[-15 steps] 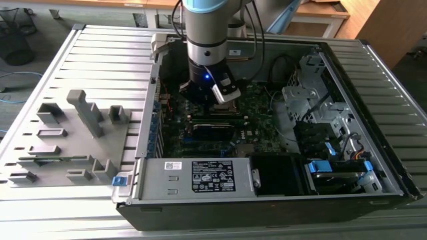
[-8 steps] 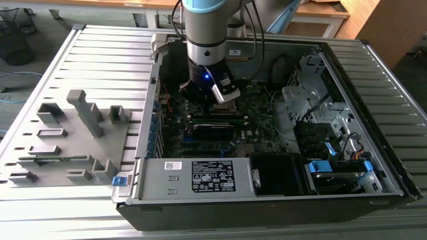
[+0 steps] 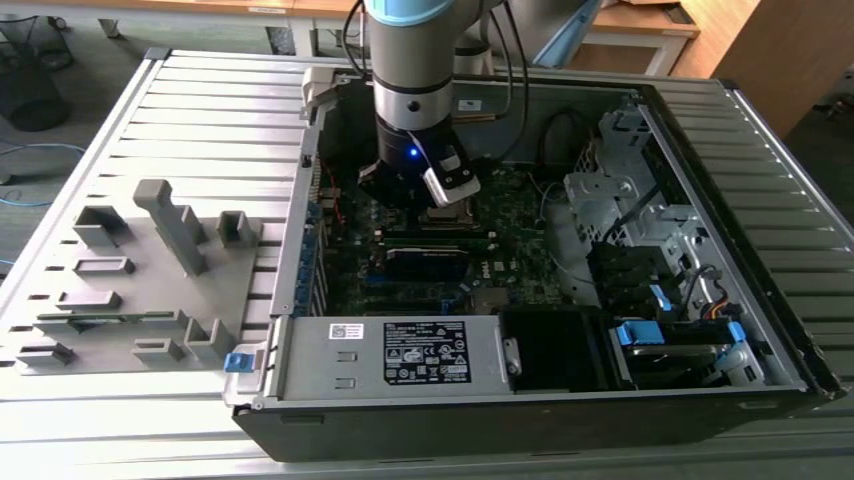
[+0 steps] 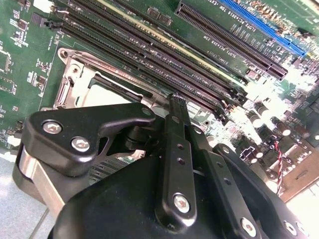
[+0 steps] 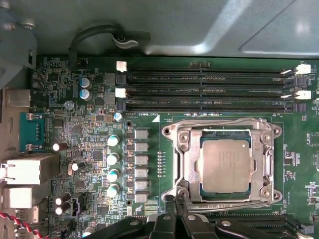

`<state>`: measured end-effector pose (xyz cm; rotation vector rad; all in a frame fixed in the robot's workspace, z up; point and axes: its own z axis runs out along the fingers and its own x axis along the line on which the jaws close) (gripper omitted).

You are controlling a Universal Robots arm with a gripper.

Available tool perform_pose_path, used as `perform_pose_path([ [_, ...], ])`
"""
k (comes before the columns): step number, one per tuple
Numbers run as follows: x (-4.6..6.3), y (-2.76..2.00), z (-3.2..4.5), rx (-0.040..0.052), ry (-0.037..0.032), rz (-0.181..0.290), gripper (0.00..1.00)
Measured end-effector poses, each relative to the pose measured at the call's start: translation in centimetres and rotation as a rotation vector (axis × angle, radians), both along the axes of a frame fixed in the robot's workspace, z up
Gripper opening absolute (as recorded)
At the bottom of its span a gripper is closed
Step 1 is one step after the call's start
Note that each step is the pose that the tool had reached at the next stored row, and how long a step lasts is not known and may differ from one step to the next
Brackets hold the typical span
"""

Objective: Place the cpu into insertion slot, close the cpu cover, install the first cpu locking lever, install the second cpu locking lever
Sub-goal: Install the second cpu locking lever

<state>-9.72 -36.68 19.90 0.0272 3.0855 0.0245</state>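
gripper (image 3: 424, 200) in the exterior view hangs low over the motherboard (image 3: 507, 215) inside the open computer case (image 3: 747, 130), and a white label on the power supply (image 3: 387, 355) is too small to read. in the second wrist view the fingertips (image 4: 175, 102) look pinched together on nothing, right by the insertion slot (image 4: 89, 84); a slip sideways could scrape the memory slots (image 4: 149, 55). in the first wrist view the cpu (image 5: 225, 166) sits in the slot with the cpu cover (image 5: 187, 159) down around it, so pushing off-line could bend the frame; the board print stays illegible.
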Motion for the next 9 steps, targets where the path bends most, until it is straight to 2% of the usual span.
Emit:
perform_pose_path([
  [9, -0.1, 0.01, -0.14, 0.0009, 0.0, 0.0, 0.11],
])
